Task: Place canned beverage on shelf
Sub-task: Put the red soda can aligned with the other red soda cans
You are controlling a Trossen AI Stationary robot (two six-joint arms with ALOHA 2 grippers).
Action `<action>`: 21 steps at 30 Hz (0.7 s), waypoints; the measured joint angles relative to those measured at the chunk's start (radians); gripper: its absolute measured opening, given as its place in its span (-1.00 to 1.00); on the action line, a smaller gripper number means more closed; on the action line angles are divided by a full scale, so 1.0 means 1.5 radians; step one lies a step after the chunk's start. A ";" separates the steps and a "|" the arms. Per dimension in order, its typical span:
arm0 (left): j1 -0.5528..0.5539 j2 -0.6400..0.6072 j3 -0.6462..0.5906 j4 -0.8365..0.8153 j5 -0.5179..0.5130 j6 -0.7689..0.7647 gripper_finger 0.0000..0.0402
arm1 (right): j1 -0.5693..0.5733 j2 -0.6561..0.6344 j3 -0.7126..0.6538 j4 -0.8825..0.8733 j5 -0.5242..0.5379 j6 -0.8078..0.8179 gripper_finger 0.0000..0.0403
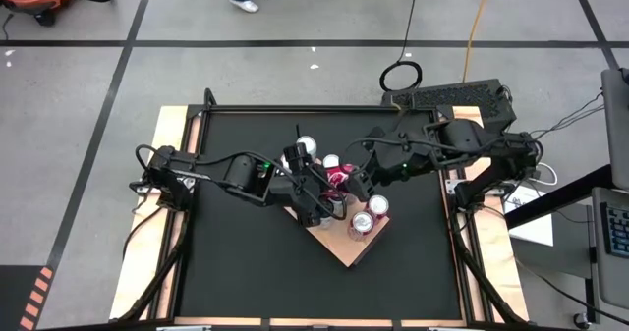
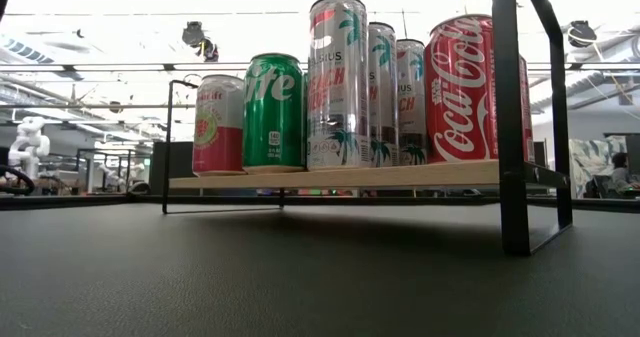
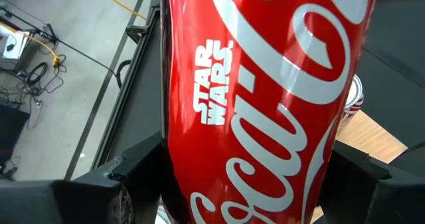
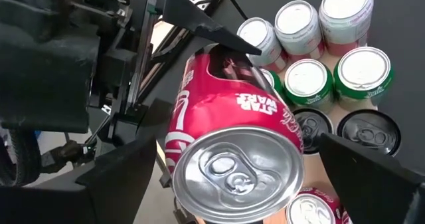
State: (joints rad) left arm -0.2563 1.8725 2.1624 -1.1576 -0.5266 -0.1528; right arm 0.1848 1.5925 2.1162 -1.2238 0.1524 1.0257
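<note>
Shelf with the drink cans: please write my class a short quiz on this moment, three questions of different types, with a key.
1. True or false: the left gripper is shut on the red cola can.
2. Multiple choice: in the low view, the green can stands on: A) the shelf; B) the bare tabletop; C) the floor.
3. Fill in the blank: the right gripper, hanging over the top of the red cola can, has its fingers ____.

Key: 1 true; 2 A; 3 open.
</note>
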 joint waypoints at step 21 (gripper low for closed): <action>0.000 0.000 0.000 0.005 0.000 -0.017 0.48 | -0.010 0.007 0.000 0.031 -0.002 -0.013 0.94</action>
State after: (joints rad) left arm -0.2562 1.8725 2.1624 -1.1496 -0.5266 -0.1788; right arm 0.1696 1.6032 2.1159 -1.1771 0.1492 1.0061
